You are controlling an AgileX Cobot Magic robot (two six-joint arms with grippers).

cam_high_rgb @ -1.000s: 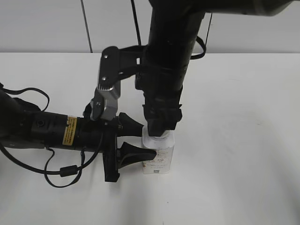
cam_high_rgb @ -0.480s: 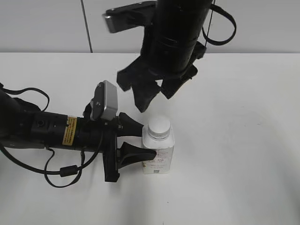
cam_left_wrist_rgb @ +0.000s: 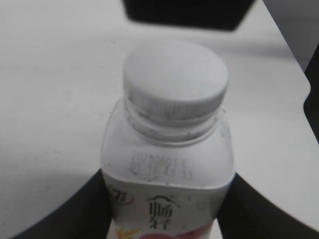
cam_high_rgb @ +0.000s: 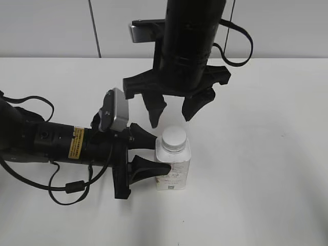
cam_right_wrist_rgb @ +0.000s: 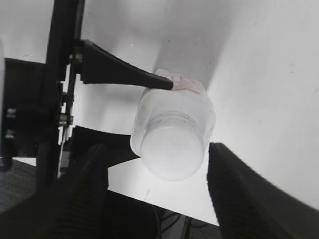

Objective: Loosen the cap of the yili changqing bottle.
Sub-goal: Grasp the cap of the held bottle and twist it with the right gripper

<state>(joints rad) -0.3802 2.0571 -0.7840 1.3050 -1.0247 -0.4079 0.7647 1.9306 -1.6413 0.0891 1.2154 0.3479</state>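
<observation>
The yili changqing bottle (cam_high_rgb: 173,171) stands upright on the white table, a small squarish white bottle with a pink-red label. Its round white cap (cam_high_rgb: 174,137) sits on the neck. My left gripper (cam_high_rgb: 151,156) is shut on the bottle's body from the left; the left wrist view shows the bottle (cam_left_wrist_rgb: 167,164) and cap (cam_left_wrist_rgb: 174,79) between the dark fingers. My right gripper (cam_high_rgb: 171,115) hangs open just above the cap, not touching it. In the right wrist view the cap (cam_right_wrist_rgb: 172,154) lies between the spread fingers (cam_right_wrist_rgb: 157,186), above the bottle (cam_right_wrist_rgb: 174,112).
The white table (cam_high_rgb: 266,154) spreads around the bottle. The left arm with its black cables (cam_high_rgb: 66,187) lies along the table at the left. A grey wall stands behind the far edge.
My right gripper rose off the bottle, then turned and came down a little over the cap. The left gripper and bottle stayed put.
</observation>
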